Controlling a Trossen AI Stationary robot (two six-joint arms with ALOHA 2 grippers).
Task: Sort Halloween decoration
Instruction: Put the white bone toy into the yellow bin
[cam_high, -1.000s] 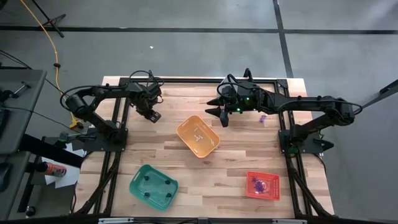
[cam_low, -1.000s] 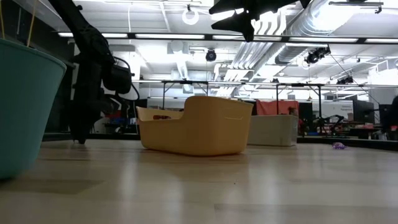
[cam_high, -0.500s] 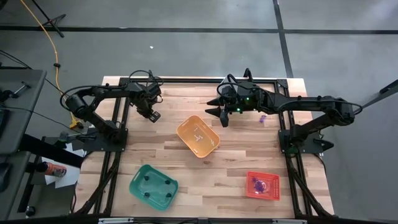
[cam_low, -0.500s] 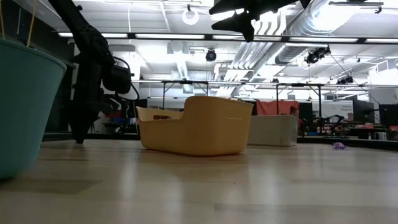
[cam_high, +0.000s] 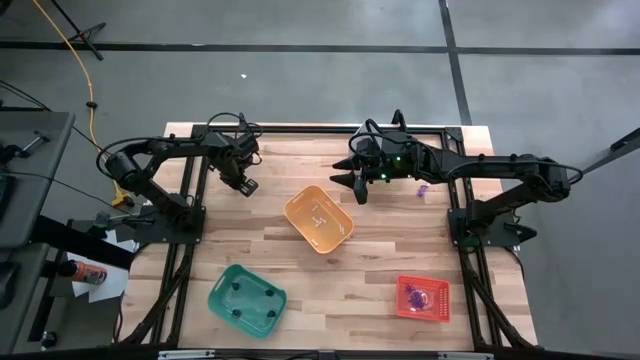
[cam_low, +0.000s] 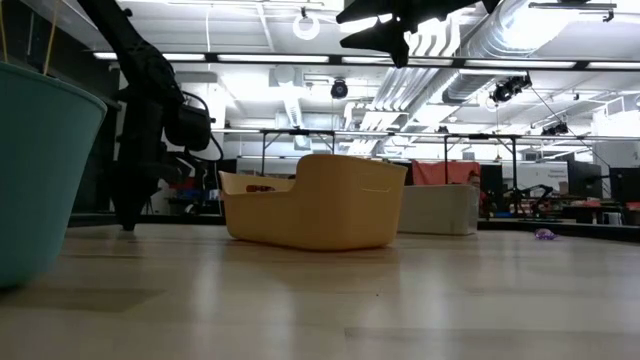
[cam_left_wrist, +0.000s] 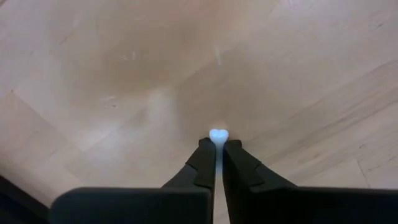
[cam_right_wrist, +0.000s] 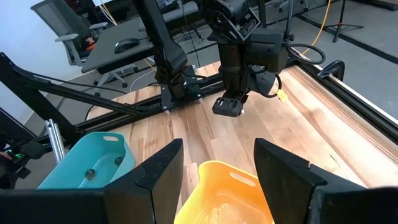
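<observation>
Whitish trinket (cam_left_wrist: 218, 134) pinched between fingers of left claw (cam_left_wrist: 217, 155), down at wooden bench (cam_high: 380, 275) near far left edge — claw clamped on it. Right claw (cam_high: 352, 187) hangs above bench beyond orange bin (cam_high: 318, 219), fingers apart, holding nothing. Purple trinket (cam_high: 421, 189) lies on bench near right arm. More purple pieces in red bin (cam_high: 421, 298); black ones in green bin (cam_high: 246, 298).

The whitish trinket (cam_left_wrist: 218, 135) is mostly hidden between the left gripper (cam_left_wrist: 216, 147)'s closed fingers; only a two-lobed tip and part of a thin shaft show. The pieces in the red bin (cam_high: 421, 299) and green bin (cam_high: 246, 297) are too small to identify.
</observation>
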